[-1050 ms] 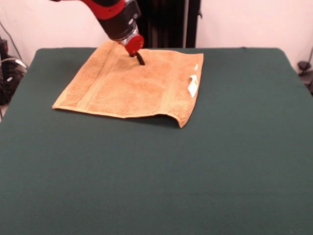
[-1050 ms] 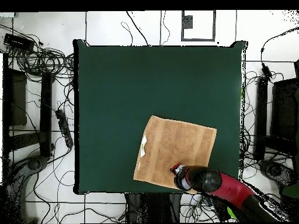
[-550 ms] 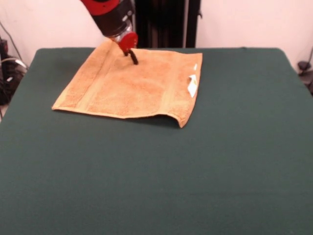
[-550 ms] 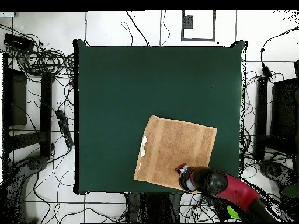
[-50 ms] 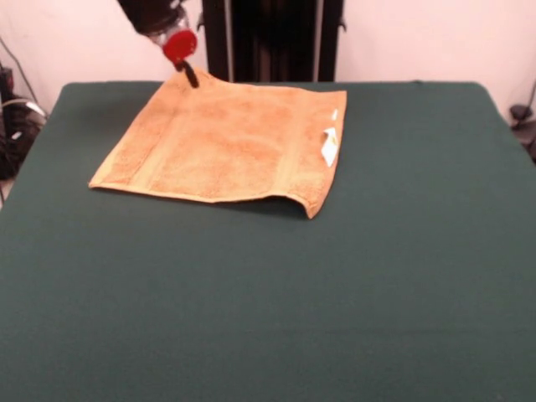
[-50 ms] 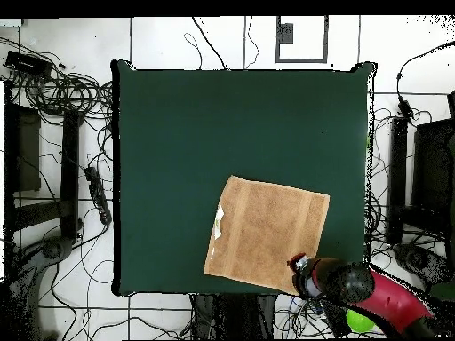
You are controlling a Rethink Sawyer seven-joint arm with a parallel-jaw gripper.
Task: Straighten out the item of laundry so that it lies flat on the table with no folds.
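Towel (image 5: 226,142) spread near table (image 5: 335,293) edge, fingers (image 5: 191,78) state unclear at its corner

Big dark green desk (image 5: 268,318) with just one thing lying on it: an orange-tan towel (image 5: 226,142), spread out close to the far edge, a bit left of center in the front view. It's mostly flat, but the near right corner lifts slightly off the desk top. A small white tag (image 5: 330,146) sits by its right edge.

Robotics lab indicated: green felt counter (image 6: 178,133) ringed by tangled cables (image 6: 62,89) on white tiled floor (image 6: 160,40); dark equipment racks (image 6: 22,146) seen alongside.
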